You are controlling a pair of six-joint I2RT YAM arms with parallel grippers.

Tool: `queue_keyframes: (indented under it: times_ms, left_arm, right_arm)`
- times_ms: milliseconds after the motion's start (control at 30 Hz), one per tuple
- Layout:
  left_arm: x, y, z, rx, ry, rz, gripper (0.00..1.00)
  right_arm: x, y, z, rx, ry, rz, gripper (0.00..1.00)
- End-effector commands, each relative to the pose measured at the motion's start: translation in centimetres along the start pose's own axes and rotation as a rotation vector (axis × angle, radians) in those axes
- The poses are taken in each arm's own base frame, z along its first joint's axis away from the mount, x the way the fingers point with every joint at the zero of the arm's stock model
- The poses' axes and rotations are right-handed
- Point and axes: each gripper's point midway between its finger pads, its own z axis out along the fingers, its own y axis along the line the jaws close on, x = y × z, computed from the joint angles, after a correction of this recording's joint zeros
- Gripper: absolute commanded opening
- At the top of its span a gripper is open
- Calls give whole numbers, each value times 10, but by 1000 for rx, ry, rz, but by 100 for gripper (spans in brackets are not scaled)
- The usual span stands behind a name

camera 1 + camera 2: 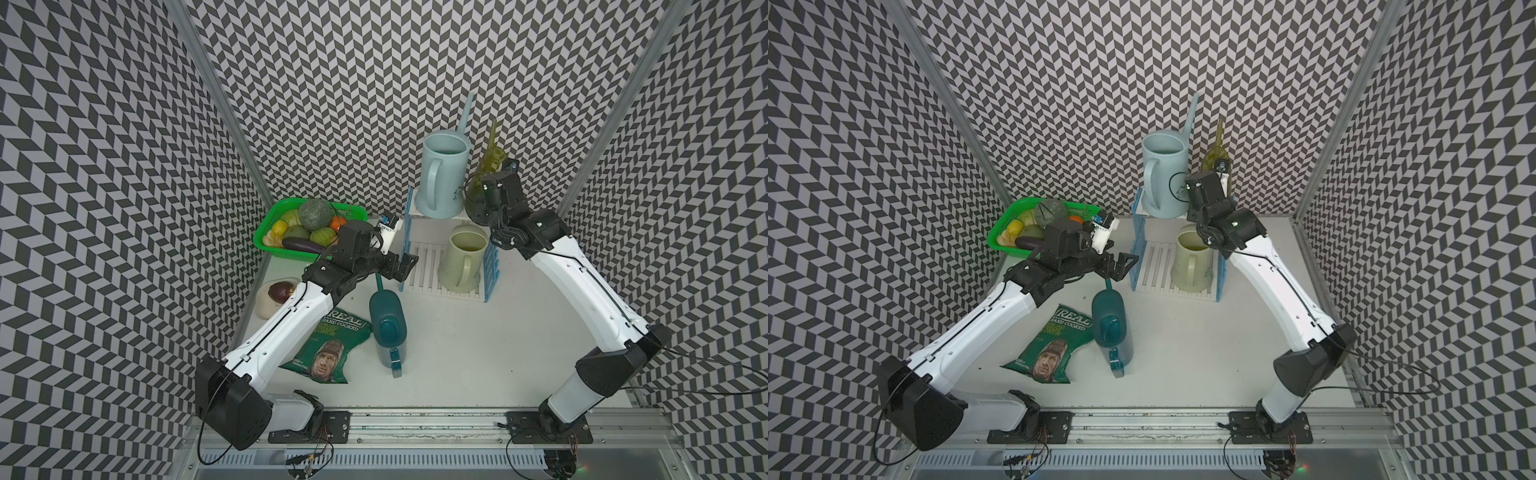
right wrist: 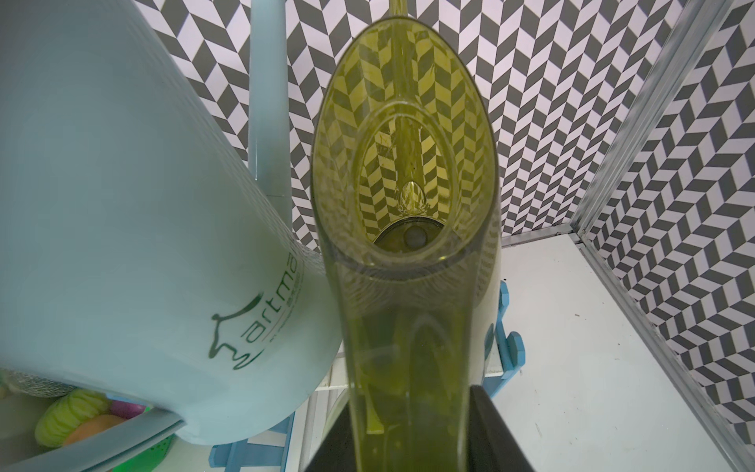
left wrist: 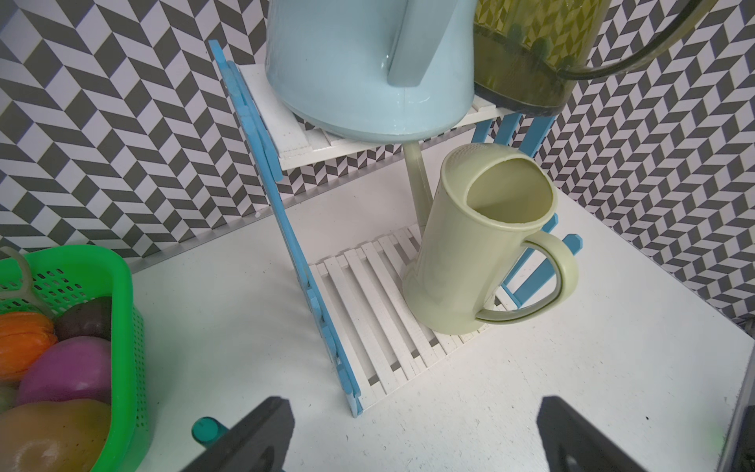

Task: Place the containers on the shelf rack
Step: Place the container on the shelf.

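left hand [image 3: 414, 404] low, jaws wide | right hand [image 2: 408, 404] raised, straddling olive can [image 2: 408, 286]

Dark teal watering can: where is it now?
In both top views the dark teal can is on the table, beside the crisp bag, in front of the shelf rack.

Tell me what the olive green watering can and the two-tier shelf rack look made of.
Translucent olive green watering can: likely tinted plastic, glossy; the chevron wall shows through it. Two-tier shelf rack: apparently painted wood, matte white slats, light blue side frames, evenly coloured.
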Motion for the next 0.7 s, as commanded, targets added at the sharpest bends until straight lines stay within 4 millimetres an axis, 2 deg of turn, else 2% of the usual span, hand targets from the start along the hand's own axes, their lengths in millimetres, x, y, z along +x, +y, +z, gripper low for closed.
queue_keyframes:
  times_ms: [0,167,400,533,667]
  left_arm:
    - [-7,-3,-8,12,-23,11,100]
    - [-8,-5,-13,18,-18,7,100]
    - [-18,-12,-39,12,-52,26,100]
    - [-14,-20,-49,24,-34,49,100]
    - [-1,-28,-60,32,15,53,100]
  right_arm:
    - [-13,8,-6,-51,-30,37,40]
    - [-19,9,-17,-80,-41,46,45]
    - [-40,-4,-52,-136,-120,81,56]
    - [-49,-15,-78,-181,-170,96,66]
    - [-45,-31,-99,-206,-199,104,74]
